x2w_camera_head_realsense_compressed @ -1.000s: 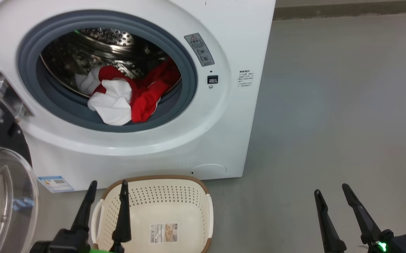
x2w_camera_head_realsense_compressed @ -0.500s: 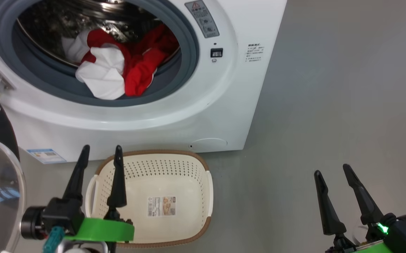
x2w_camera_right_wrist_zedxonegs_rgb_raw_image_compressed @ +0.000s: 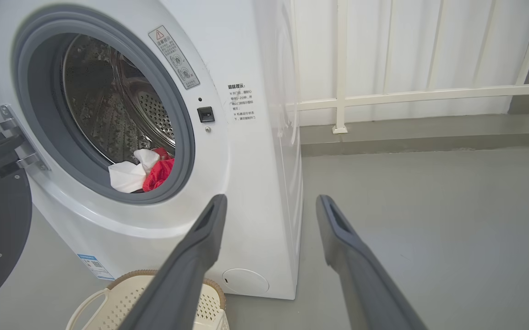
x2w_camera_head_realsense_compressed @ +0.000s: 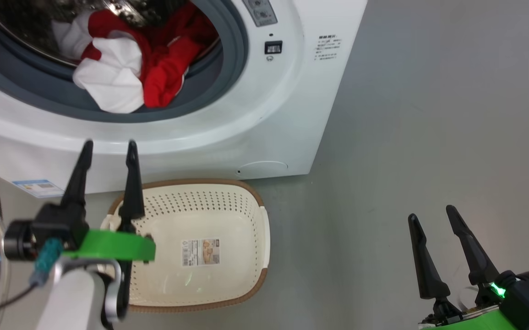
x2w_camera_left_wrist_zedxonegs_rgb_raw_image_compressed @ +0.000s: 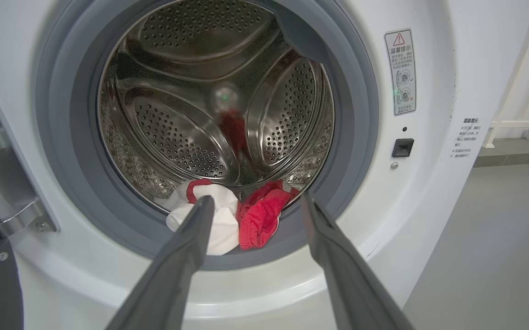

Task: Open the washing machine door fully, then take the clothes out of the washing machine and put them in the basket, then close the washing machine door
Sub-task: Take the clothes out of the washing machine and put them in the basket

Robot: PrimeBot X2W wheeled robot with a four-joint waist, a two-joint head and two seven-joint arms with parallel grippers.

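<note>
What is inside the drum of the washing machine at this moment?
Red and white clothes lie heaped at the front bottom of the drum, spilling onto the grey rubber ring. Behind them the perforated steel wall shows. Whatever lies under the heap is covered.

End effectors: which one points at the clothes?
The left end effector: its wrist view frames the clothes between its fingers. The right end effector aims at a corner of the washing machine.

A smooth, matte grey floor (x2w_camera_head_realsense_compressed: 429, 114) spread across the room under soft, even light. Behind it stood a white panelled wall (x2w_camera_right_wrist_zedxonegs_rgb_raw_image_compressed: 406, 41), crossed by a white horizontal rail (x2w_camera_right_wrist_zedxonegs_rgb_raw_image_compressed: 429, 95) on a thin upright post (x2w_camera_right_wrist_zedxonegs_rgb_raw_image_compressed: 340, 68). A low grey kerb (x2w_camera_right_wrist_zedxonegs_rgb_raw_image_compressed: 429, 133) ran along the wall's base.
</note>
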